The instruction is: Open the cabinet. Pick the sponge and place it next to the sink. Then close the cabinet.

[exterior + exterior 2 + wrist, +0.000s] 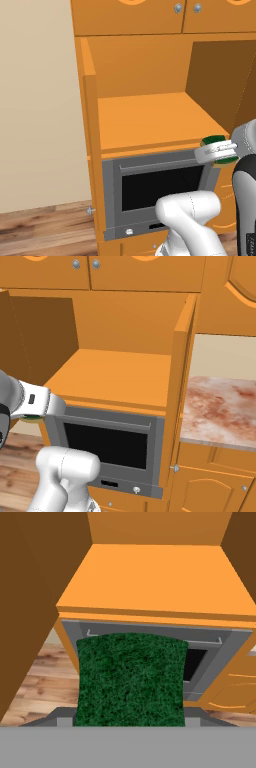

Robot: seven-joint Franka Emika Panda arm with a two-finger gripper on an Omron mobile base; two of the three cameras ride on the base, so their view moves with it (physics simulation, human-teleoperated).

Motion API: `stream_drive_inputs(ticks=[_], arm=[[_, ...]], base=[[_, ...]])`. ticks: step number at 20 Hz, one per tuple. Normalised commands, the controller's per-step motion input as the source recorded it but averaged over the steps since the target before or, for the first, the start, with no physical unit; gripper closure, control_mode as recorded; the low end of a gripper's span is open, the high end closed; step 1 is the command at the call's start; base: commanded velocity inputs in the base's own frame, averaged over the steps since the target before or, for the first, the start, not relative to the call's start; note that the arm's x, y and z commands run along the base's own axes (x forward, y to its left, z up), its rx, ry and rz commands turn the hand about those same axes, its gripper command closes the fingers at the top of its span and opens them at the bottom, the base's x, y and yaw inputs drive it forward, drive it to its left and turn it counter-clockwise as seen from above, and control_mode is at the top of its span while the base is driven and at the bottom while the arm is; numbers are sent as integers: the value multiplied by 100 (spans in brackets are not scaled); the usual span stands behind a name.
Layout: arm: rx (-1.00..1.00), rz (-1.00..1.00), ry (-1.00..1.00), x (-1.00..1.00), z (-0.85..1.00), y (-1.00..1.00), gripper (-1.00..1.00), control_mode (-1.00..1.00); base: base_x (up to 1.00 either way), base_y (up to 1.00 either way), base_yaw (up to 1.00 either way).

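Observation:
The cabinet [150,120] stands with both tall doors swung wide, and its orange shelf [115,376] is bare. My gripper [220,150] hangs just outside it, in front of the shelf's right front corner and above the oven. It is shut on the sponge [216,141], whose green edge peeks out above and below the hand. From the right base, the gripper [31,406] sits at the far left with a green sliver of sponge [32,417] under it. In the hand view the sponge [130,679] sits between the fingertips, with the shelf [160,577] beyond. The sink is out of view.
A grey oven [160,190] sits under the shelf. The open left door [92,150] and right door [180,381] jut toward me on either side. A marbled counter [220,406] lies to the right. Shorter orange doors [130,15] are above.

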Motion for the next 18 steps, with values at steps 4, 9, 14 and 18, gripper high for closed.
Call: stream_drive_inputs(ticks=[4, 9, 14, 18], arm=[[0, 0, 0, 0, 0, 0, 100, -100], [0, 0, 0, 0, 0, 0, 100, -100], [0, 0, 0, 0, 0, 0, 100, -100], [0, 0, 0, -3, 0, 0, 100, -100]], base=[[0, 0, 0], [0, 0, 0], [0, 0, 0], [0, 0, 0]])
